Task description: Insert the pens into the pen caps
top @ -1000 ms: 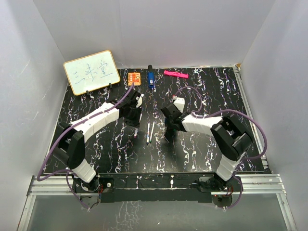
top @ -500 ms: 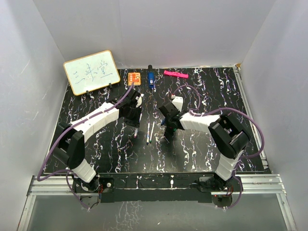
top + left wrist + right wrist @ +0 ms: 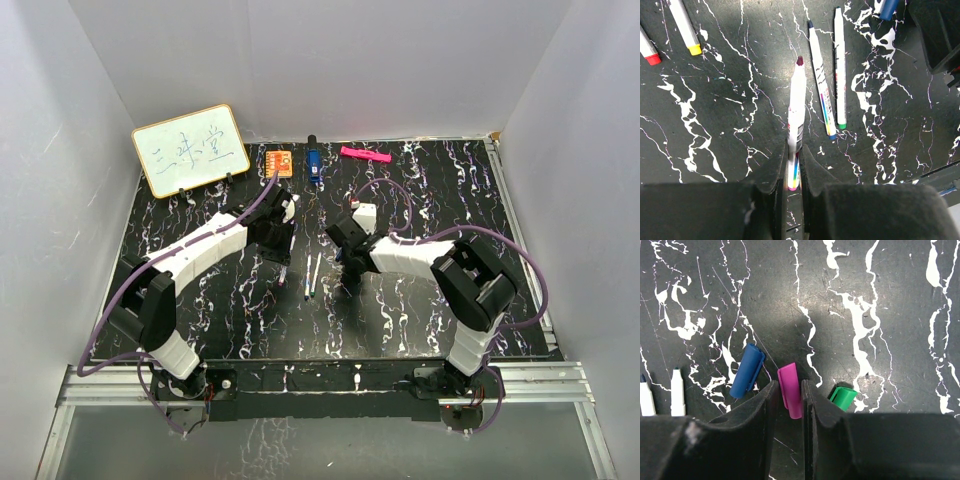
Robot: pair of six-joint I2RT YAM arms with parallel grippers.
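My left gripper is shut on a white-barrelled pen, whose dark red tip points away from the wrist just above the table. Two more pens lie side by side to its right. In the right wrist view, my right gripper is closing on the purple pen cap, one finger at each side, low over the table. A blue cap lies to its left and a green cap to its right. From above, both grippers flank the two lying pens.
Two pens ending in yellow and red lie at the far left of the left wrist view. Along the back stand a whiteboard, an orange block, a blue object and a pink marker.
The right arm has shifted a little to the left and its jaws have narrowed. The left arm and its pen have not moved.
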